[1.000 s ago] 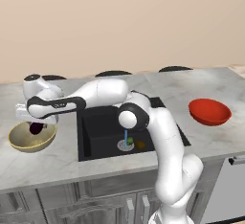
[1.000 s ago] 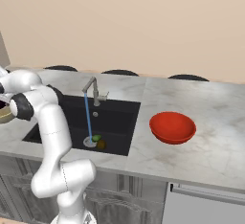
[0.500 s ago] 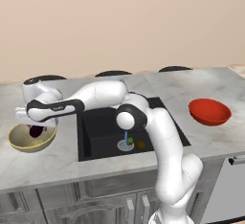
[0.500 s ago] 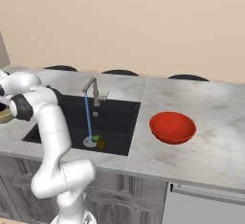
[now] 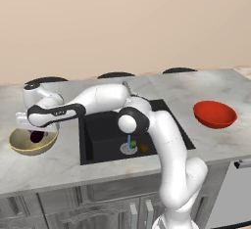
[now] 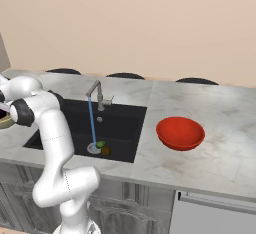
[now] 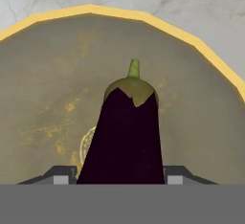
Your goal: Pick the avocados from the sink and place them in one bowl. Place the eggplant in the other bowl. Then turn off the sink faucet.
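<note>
Over the tan bowl (image 5: pixel 32 142) at the counter's left end, the gripper (image 7: pixel 120 175) hangs with its jaws pinching the eggplant (image 7: pixel 125 137), stem end pointing out across the speckled floor. Released from here it may tip and roll against the rim. Both avocados (image 6: pixel 103 147) sit by the sink (image 6: pixel 120 128) drain under the running faucet (image 6: pixel 96 94); water could slicken them.

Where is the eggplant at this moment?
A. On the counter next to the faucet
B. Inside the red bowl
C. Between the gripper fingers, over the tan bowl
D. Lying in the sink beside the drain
C: the hand view shows the eggplant between the two fingers, with the tan bowl under it.
</note>
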